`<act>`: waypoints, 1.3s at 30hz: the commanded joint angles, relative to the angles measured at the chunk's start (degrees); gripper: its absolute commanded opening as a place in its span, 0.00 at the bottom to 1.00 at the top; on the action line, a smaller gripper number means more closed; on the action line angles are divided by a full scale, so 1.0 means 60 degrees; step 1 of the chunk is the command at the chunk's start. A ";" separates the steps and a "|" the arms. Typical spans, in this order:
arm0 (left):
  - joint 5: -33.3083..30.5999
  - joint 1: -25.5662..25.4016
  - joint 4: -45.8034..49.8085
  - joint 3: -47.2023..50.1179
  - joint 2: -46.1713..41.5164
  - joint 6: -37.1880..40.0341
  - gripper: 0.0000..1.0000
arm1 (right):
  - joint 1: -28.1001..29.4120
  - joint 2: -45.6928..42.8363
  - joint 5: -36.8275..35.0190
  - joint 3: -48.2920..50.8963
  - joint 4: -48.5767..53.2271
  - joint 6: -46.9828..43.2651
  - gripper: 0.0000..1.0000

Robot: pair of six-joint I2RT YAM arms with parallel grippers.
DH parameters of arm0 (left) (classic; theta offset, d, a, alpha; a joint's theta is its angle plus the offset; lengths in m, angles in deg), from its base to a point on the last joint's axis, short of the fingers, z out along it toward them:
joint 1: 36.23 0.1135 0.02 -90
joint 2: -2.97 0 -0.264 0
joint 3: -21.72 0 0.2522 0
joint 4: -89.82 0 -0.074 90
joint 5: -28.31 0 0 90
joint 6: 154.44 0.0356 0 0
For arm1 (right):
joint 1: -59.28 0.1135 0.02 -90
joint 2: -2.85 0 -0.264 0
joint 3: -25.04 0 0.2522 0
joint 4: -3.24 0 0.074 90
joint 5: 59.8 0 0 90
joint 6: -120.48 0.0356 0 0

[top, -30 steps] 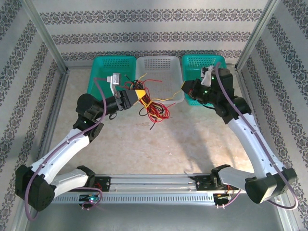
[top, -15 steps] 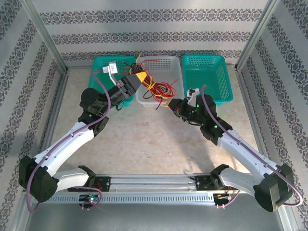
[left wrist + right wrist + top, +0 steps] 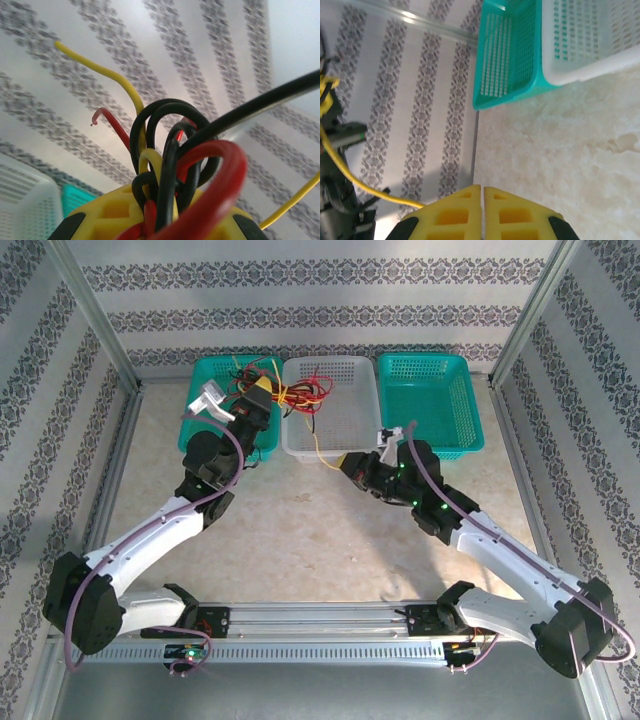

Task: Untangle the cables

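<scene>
A knot of red, black and yellow cables hangs over the back of the white basket, with my left gripper shut on it. In the left wrist view, black, red and yellow loops stick out between the yellow fingers of the left gripper. One yellow cable runs from the knot down over the basket's front rim to my right gripper. The right gripper has its jaws pressed together above the table. The yellow cable passes under its left finger.
A teal basket stands left of the white one and another teal basket stands to its right. All are against the back wall. The right wrist view shows the teal basket and the white basket ahead. Metal frame posts flank the marbled tabletop.
My left gripper has carried the knot back and left, from the front edge of the baskets to above them. My right gripper has drawn away forward and left, trailing the yellow cable.
</scene>
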 commanded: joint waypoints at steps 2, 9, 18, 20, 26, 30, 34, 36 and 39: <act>-0.1823 -0.0033 -0.1001 -0.0049 0.0052 0.0343 0.00 | 0.0776 0.0398 -0.0057 -0.0394 0.1202 -0.0980 0.00; -0.2657 0.0099 0.0036 0.0360 -0.0282 0.1350 0.00 | 0.1300 -0.0172 -0.0619 -0.1882 0.3066 -0.2028 0.00; -0.2481 0.0201 0.1082 0.1319 -0.1336 0.1694 0.00 | 0.1567 0.0103 -0.0942 -0.5258 0.5043 -0.3729 0.00; -0.1845 0.0361 0.1697 0.1332 -0.1564 0.1569 0.00 | 0.1515 0.0161 -0.1544 -0.6030 0.5483 -0.4077 0.00; 0.1095 0.0700 0.3499 0.1188 -0.1814 0.1946 0.00 | 0.0850 0.1097 -0.1311 -0.8738 0.6285 -0.4848 0.00; 0.2837 0.0695 0.4245 0.1289 -0.2031 0.2113 0.00 | 0.0350 0.1712 -0.1035 -1.0324 0.6555 -0.5149 0.00; 0.4326 0.0685 0.4815 0.1367 -0.2667 0.2369 0.00 | -0.0330 0.2249 -0.0808 -1.1590 0.6596 -0.4934 0.00; 0.4891 0.0685 0.5154 0.1359 -0.2992 0.2594 0.00 | -0.0675 0.2619 -0.0459 -1.2256 0.6696 -0.4803 0.00; 0.5100 0.0671 0.6563 0.1105 -0.3308 0.3281 0.00 | -0.0973 0.3198 -0.0308 -1.3286 0.7023 -0.4832 0.00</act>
